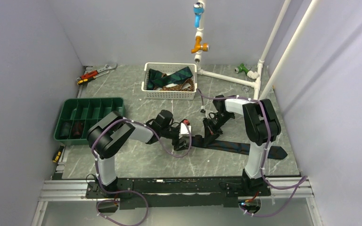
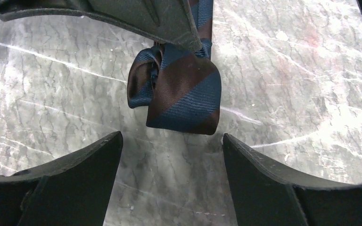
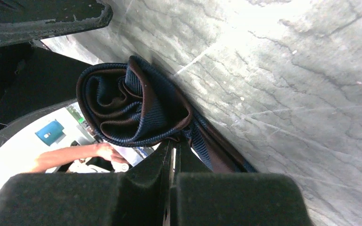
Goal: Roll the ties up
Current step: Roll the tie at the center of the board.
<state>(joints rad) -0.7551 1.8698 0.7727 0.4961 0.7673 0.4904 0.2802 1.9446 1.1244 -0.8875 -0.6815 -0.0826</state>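
Note:
One navy and brown striped tie (image 1: 231, 146) lies flat across the table, running right from between the two grippers. Its left end is wound into a small roll (image 2: 179, 92) (image 3: 132, 108). My left gripper (image 2: 172, 141) (image 1: 185, 136) is open just left of the roll, touching nothing. My right gripper (image 3: 172, 146) (image 1: 210, 136) is shut, its tips against the tie at the roll's base. I cannot tell if fabric is pinched. More ties (image 1: 179, 75) lie in the white basket (image 1: 169, 95).
A green divided tray (image 1: 94, 100) stands at the left with dark rolls in its near compartments. A wrench (image 1: 96, 73) lies at the back left. White pipes (image 1: 226, 77) run along the back right. A yellow tool (image 1: 56, 154) lies by the left edge.

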